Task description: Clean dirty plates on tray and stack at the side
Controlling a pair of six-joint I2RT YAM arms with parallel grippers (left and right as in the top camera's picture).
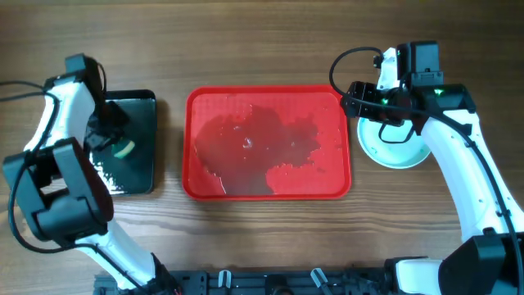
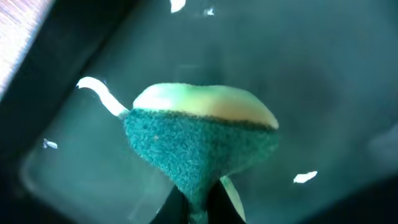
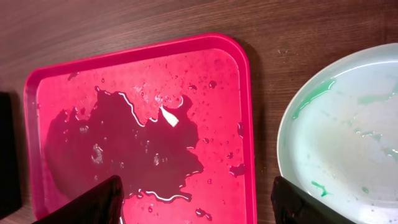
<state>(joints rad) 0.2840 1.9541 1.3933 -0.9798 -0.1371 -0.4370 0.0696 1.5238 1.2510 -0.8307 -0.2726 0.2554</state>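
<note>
Overhead, the tray (image 1: 193, 147) lies mid-table (image 1: 270, 246), its floor covered by a broad puddle. The plates (image 1: 393, 152) rest on the table just right of it, partly under the right arm (image 1: 454, 156); their number cannot be told. The left arm (image 1: 61, 115) reaches over a black tray (image 1: 143, 172), where a sponge (image 1: 123, 149) shows.

From the left wrist, the left jaws are clamped on the lower end of the sponge (image 2: 199, 143), green scrub face below, yellow top, above the black tray's wet floor (image 2: 323, 81).

From the right wrist, the right jaws stand wide apart and empty, one finger (image 3: 87, 202) low on the left. The tray (image 3: 242, 93) is spattered with drops. The uppermost plate (image 3: 348, 124), faintly streaked with green, lies just beside it.
</note>
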